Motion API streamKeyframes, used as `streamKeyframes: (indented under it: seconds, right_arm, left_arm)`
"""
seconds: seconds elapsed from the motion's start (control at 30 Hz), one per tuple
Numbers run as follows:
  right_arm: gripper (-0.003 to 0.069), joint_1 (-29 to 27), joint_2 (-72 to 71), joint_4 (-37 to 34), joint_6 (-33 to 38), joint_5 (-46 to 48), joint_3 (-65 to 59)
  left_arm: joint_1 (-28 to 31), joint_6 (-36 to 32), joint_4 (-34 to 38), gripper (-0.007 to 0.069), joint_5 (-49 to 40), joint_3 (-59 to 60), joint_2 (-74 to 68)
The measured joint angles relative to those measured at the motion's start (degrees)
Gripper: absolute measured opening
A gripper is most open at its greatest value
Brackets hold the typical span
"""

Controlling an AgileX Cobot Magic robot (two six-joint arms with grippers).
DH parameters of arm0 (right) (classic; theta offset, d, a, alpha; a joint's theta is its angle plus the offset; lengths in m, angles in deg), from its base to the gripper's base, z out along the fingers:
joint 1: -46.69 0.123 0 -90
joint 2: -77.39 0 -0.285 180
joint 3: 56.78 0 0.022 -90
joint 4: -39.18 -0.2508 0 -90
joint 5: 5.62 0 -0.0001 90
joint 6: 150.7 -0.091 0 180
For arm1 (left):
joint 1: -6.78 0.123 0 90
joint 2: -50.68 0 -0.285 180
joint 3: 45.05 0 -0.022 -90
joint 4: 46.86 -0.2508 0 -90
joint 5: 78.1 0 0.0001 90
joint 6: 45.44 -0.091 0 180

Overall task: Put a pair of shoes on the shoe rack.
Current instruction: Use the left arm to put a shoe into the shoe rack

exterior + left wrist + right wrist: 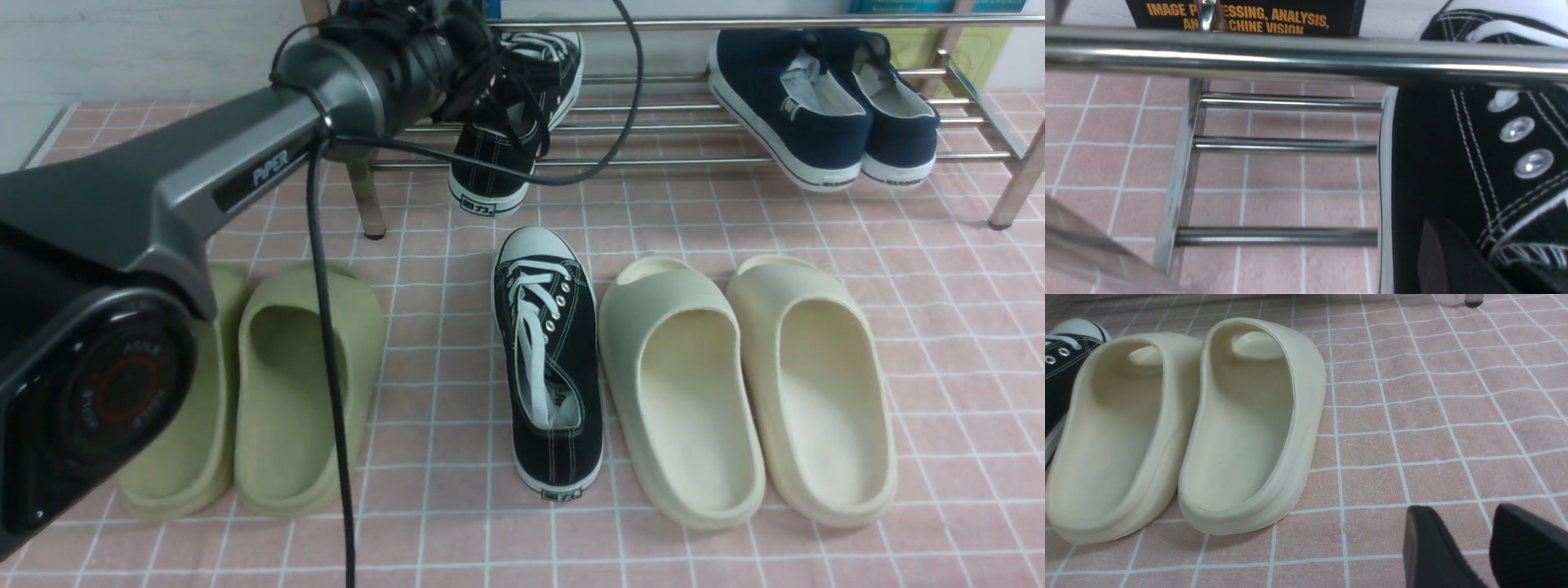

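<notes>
Toe to the wall and heel to the robot: that is how the first sneaker (488, 186) lies on the shoe rack (702, 161), near the left end. Its long way runs front to back. Its heel sticks out over the front bar and dips down a little. The left claw (1447, 261) is squeezed almost closed on this shoe's black cloth side. Only one dark finger shows, pressed on the cloth. The second sneaker (549, 359) sits flat on the pink tiled floor (939, 310) in front of the rack. It is between the green slides (302, 384) and the cream slides (678, 384), just beside the cream ones. It runs front to back too, white toe to the rack. Two navy shoes (792, 114) lie at the rack's right end. The right claw (1466, 522) hangs over the floor near the cream slides, fingers apart, holding nothing.
</notes>
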Motion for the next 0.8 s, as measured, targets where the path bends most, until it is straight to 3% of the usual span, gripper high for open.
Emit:
streamKeyframes:
  seconds: [0.23, 0.47, 0.67, 0.8]
  right_arm:
    - [0.0237, 0.0, 0.0, 0.0, 0.0, 0.0, 0.0]
    - [0.0237, 0.0, 0.0, 0.0, 0.0, 0.0, 0.0]
    - [0.0237, 0.0, 0.0, 0.0, 0.0, 0.0, 0.0]
    - [0.0237, 0.0, 0.0, 0.0, 0.0, 0.0, 0.0]
  left_arm:
    - [0.0, 8.7, -11.9, 0.0031, 1.9, -0.1, -1.6]
    - [0.1, 18.0, -18.0, 0.0053, 2.7, -0.3, -4.0]
    - [0.1, 18.7, -17.3, 0.0198, 3.1, -0.5, -4.9]
    - [0.1, 11.6, -8.7, 0.0337, 0.9, -0.5, -2.5]
